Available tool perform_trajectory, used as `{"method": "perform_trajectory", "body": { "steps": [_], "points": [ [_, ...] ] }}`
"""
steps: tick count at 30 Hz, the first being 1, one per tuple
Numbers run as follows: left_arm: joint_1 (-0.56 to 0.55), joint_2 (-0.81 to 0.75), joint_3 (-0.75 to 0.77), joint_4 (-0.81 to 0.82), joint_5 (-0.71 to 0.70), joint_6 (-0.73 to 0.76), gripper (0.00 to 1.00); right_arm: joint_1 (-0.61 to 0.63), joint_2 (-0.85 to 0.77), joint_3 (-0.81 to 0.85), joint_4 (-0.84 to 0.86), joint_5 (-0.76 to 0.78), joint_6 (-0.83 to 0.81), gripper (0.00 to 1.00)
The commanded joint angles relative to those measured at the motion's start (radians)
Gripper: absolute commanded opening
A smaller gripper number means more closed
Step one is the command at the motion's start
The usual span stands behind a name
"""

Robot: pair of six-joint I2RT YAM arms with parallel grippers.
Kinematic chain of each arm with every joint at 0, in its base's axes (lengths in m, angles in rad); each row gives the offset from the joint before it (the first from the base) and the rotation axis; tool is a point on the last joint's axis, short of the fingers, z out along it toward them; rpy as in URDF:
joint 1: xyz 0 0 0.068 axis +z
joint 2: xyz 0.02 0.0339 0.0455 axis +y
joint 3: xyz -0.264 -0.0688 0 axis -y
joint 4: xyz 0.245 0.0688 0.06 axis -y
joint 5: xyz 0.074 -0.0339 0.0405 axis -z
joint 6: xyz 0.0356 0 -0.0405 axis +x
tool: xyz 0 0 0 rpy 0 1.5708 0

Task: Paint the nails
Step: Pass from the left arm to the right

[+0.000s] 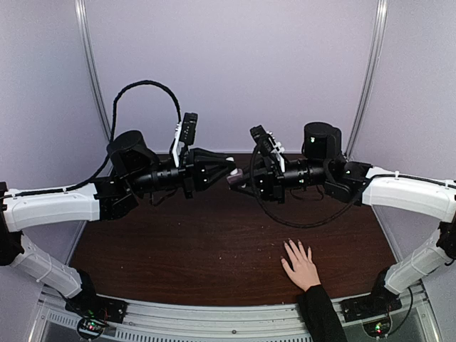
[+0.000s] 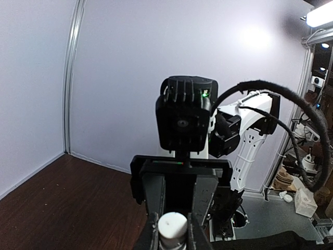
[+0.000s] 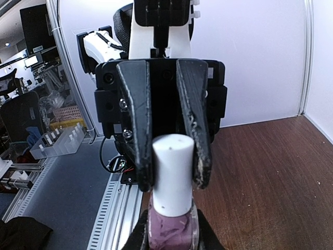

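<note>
Top external view: at the near edge, right of centre, a pale hand (image 1: 301,267) lies flat, its fingers spread toward the back and a black sleeve (image 1: 320,313) trailing off. The nails (image 1: 299,246) are too small to read. Bare table (image 1: 178,242) stretches left and beyond. Higher up, over mid-table, left gripper (image 1: 229,171) and right gripper (image 1: 244,182) meet tip to tip. Right wrist view gives the detail: the right clamps a purple-filled bottle (image 3: 169,226), the left pinches its white cap (image 3: 170,156). The wall (image 1: 235,71) stands well behind.
</note>
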State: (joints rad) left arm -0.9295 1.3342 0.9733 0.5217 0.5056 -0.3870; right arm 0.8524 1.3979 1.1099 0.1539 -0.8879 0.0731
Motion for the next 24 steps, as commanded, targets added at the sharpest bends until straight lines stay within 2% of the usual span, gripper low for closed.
{"method": "perform_trajectory", "body": {
  "steps": [1,4,7,10,14,18,24],
  "points": [
    [-0.002,-0.018,0.008,-0.029,-0.002,0.035,0.08,0.004,-0.001,0.041,-0.030,-0.017,0.000,0.15],
    [0.001,-0.045,0.055,-0.224,0.000,0.101,0.25,0.002,-0.010,0.052,-0.086,-0.017,-0.026,0.13],
    [0.002,-0.076,0.117,-0.408,0.049,0.201,0.48,-0.001,-0.025,0.061,-0.145,-0.028,-0.059,0.11],
    [0.003,-0.106,0.147,-0.539,0.152,0.311,0.59,-0.005,-0.042,0.067,-0.204,-0.068,-0.094,0.12],
    [0.003,-0.149,0.127,-0.572,0.201,0.406,0.65,-0.003,-0.058,0.087,-0.273,-0.110,-0.130,0.12],
    [0.003,-0.157,0.137,-0.580,0.229,0.458,0.66,0.004,-0.063,0.120,-0.351,-0.150,-0.150,0.07],
    [0.003,-0.113,0.171,-0.561,0.321,0.482,0.62,0.031,-0.042,0.171,-0.430,-0.209,-0.174,0.06]
  ]
}}
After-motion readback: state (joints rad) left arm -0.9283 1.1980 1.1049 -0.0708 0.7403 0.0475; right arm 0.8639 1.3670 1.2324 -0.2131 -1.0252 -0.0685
